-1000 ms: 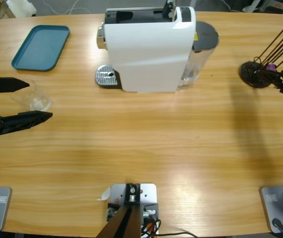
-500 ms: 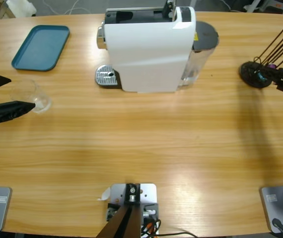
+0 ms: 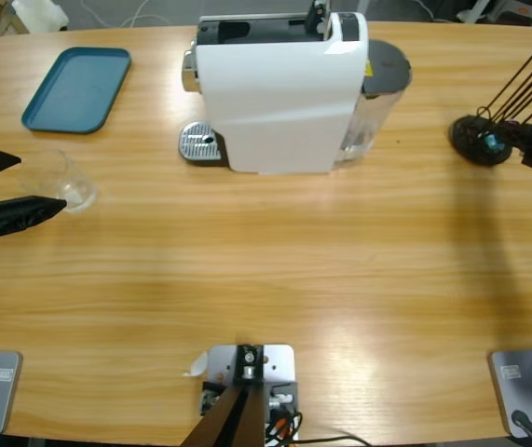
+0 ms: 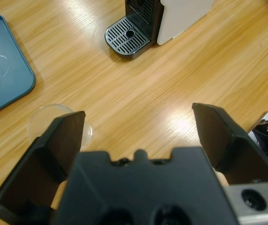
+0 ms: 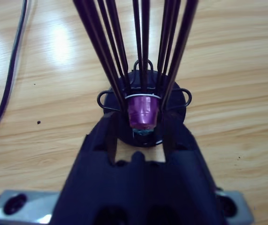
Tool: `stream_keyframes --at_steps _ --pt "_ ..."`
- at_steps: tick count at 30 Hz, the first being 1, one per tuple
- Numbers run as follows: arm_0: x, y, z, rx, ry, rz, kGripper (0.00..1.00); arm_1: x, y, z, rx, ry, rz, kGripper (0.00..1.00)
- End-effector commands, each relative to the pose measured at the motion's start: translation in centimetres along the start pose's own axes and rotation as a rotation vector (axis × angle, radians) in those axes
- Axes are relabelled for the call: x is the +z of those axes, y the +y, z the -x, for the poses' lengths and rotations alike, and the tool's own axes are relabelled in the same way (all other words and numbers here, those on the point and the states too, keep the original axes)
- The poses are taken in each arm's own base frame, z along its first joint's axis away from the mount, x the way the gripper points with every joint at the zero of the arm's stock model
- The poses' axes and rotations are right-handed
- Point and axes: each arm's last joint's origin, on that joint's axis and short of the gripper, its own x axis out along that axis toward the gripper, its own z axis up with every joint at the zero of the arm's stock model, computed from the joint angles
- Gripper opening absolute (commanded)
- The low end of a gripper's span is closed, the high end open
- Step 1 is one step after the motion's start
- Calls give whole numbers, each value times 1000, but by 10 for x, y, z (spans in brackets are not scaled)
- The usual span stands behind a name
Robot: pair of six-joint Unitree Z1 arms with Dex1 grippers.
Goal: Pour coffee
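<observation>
A clear glass cup [image 3: 61, 182] stands near the table's left edge, and no coffee shows in it or anywhere else. My left gripper [image 3: 42, 182] is open wide, with the cup beyond and below its left jaw. In the left wrist view the cup [image 4: 54, 125] sits by the left jaw of this gripper [image 4: 138, 115]. My right gripper [image 5: 140, 125] is at the black wire capsule holder [image 3: 478, 140]. It is open narrowly, with a purple capsule [image 5: 143, 111] between its jaws. The white coffee machine [image 3: 279, 93] stands at the back centre with its drip tray [image 3: 200, 144].
A teal tray [image 3: 77, 88] lies at the back left, also seen in the left wrist view [image 4: 2, 61]. The capsule holder's long black rods [image 3: 526, 74] slant up to the right. A black cable [image 5: 9, 70] runs across the table left of the holder.
My left gripper has pulled back to the left. The cup stays put. My right gripper has barely shifted at the holder.
</observation>
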Motion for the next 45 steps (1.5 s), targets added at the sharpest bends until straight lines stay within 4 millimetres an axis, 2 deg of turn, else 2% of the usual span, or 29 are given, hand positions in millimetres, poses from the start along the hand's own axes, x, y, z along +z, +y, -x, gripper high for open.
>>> stream_keyframes --at_steps 1,26,28,31,40,45 --pt "-14 5 3 31 10 28 991 -11 -3 -8 -4 63 13 227" --pt "-20 7 6 36 7 48 991 -9 -5 -14 -8 61 6 237" --pt "-20 7 5 37 8 48 991 -8 -4 -15 2 62 15 208" --pt "-21 7 5 37 9 51 991 -9 -4 -14 11 62 28 3" --pt "-25 7 7 37 5 58 991 -9 -4 -13 18 57 45 0" --pt "-27 8 8 37 5 58 991 -2 -6 -1 -1 -3 39 0"
